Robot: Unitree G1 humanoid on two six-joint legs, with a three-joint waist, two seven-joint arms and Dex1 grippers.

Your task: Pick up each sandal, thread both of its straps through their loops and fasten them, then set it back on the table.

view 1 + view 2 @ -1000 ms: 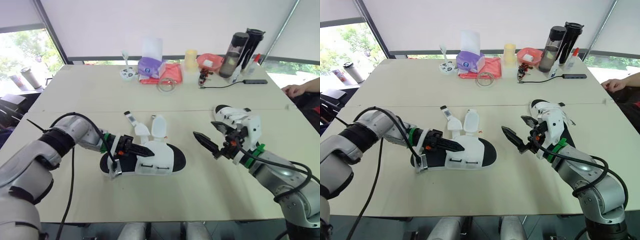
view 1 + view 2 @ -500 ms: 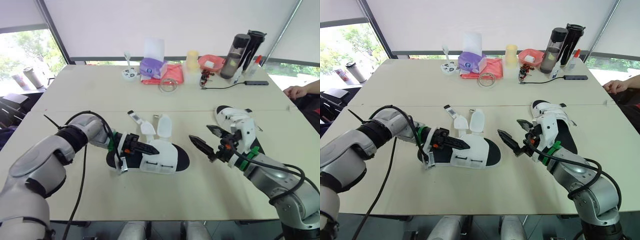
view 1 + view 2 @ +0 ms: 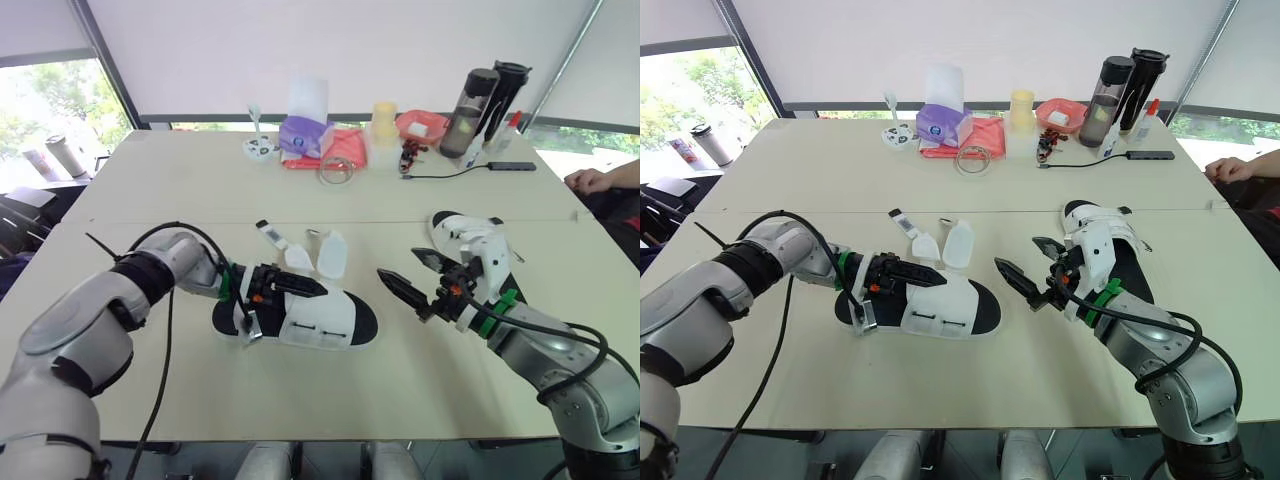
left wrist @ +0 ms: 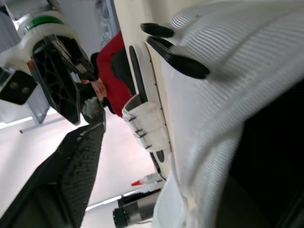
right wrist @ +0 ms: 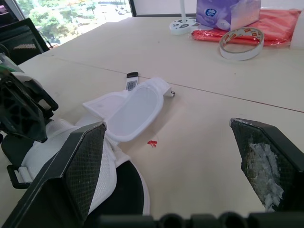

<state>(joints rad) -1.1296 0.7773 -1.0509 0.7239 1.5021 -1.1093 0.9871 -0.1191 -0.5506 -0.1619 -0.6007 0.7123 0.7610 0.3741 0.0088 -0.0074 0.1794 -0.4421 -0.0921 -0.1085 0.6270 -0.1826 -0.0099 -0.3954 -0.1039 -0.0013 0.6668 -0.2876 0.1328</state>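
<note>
A white sandal with a black sole (image 3: 320, 322) lies on the table in front of me, its two strap flaps (image 3: 330, 255) unfastened and standing up behind it. My left gripper (image 3: 298, 289) is over the sandal's middle, open, its fingers against the white upper (image 4: 247, 71). The right gripper (image 3: 412, 277) hovers just right of the sandal's toe, open and empty; its wrist view looks at the loose flaps (image 5: 135, 107). A second white sandal (image 3: 472, 240) lies behind the right gripper.
At the table's far edge are a purple tissue box (image 3: 300, 130), a red cloth (image 3: 342, 146), a tape ring (image 3: 335, 170), a yellow cup (image 3: 382, 118), a red bowl (image 3: 420, 122) and two dark bottles (image 3: 478, 95). A person's hand (image 3: 592, 181) rests at the far right.
My left gripper's fingers have spread apart at the sandal's white upper. The sandal has settled flatter on the table. The right gripper has stayed in place.
</note>
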